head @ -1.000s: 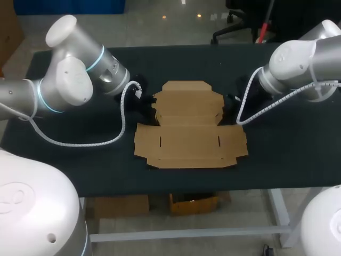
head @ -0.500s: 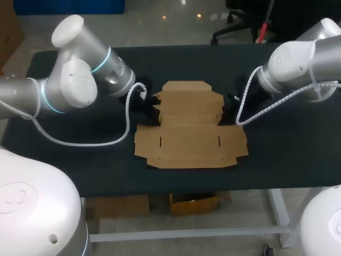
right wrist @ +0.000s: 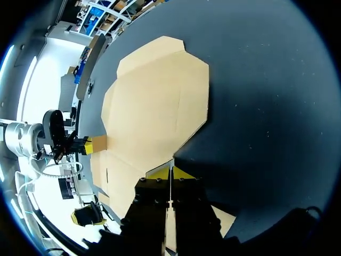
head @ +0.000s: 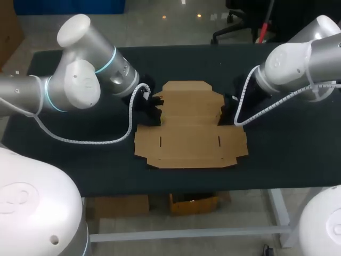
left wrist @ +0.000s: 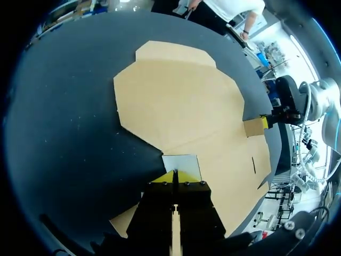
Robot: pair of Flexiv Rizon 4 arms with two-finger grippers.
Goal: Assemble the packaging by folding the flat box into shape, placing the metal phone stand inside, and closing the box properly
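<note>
From the head view, the flat box (head: pixel 189 141) lies mid-surface (head: pixel 80 165), with the left end effector (head: pixel 152 105) and right end effector (head: pixel 226 110) at its opposite side edges. In the left wrist view the fingers are narrow, pinching the left flap (left wrist: pixel 181 161). The right wrist view shows the same on the right flap (right wrist: pixel 159 170). Both flaps should be raised evenly along their creases, or the box will likely skew.

Left arm (head: pixel 74 85): silver-white rounded joint housings, with a pale-blue ring at the joint seams. A white spiral-wrapped cable (head: pixel 90 142) loops along it.
Right arm (head: pixel 303 58): same finish, with its own coiled white cable (head: pixel 266 109).
Head view, 7 and 5 o'clock: large glossy white domed shells (head: pixel 32 208); the 7 o'clock one has a small dark hole.
Left gripper (left wrist: pixel 175 175) and right gripper (right wrist: pixel 170 172): black blocky housing, a row of small screws, yellow tips.
</note>
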